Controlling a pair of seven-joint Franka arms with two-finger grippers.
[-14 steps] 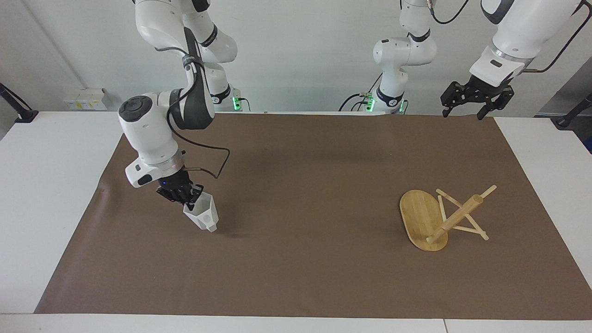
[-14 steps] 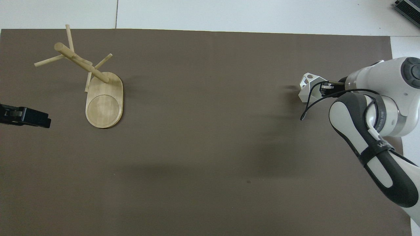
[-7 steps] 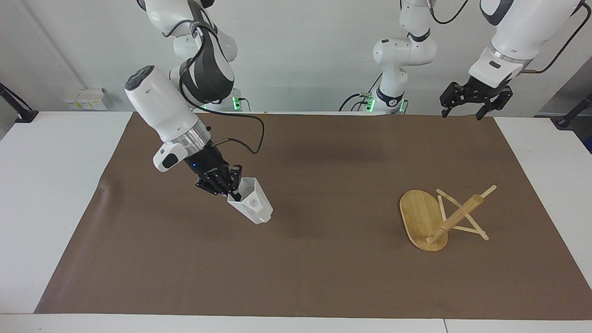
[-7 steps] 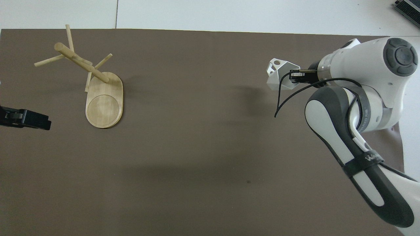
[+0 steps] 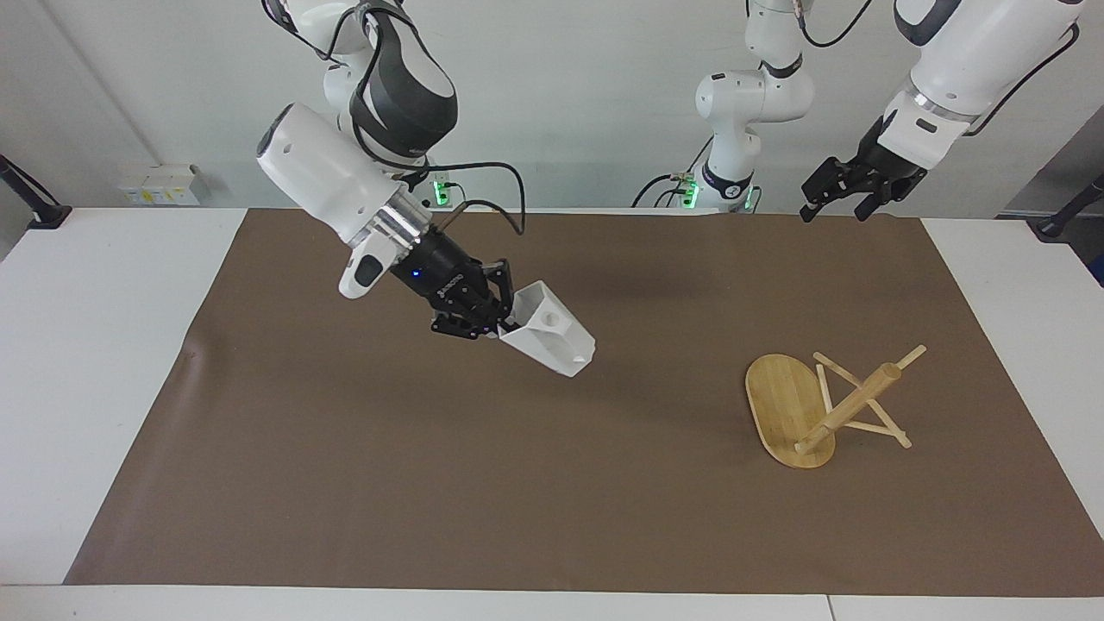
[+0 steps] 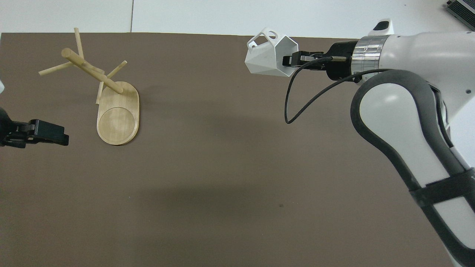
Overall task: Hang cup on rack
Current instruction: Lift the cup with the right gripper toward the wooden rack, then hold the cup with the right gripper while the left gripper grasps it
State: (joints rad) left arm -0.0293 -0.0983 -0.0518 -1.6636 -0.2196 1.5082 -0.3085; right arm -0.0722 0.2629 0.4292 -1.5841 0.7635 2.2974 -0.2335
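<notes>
Jaws of the right gripper (image 5: pixel 504 326) pinch the cup (image 5: pixel 552 341) rim; left gripper (image 5: pixel 841 194) spread; aim handle hole at a rack (image 5: pixel 828 405) peg

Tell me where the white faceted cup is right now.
The white faceted cup is off the table, held tilted in the right gripper above the brown mat, about mid-table. It is well apart from the bamboo peg rack, which stands toward the left arm's end.

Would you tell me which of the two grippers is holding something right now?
The right gripper: it is shut on the rim of the white cup, carried tilted above the mat. The left gripper hangs open and empty.
</notes>
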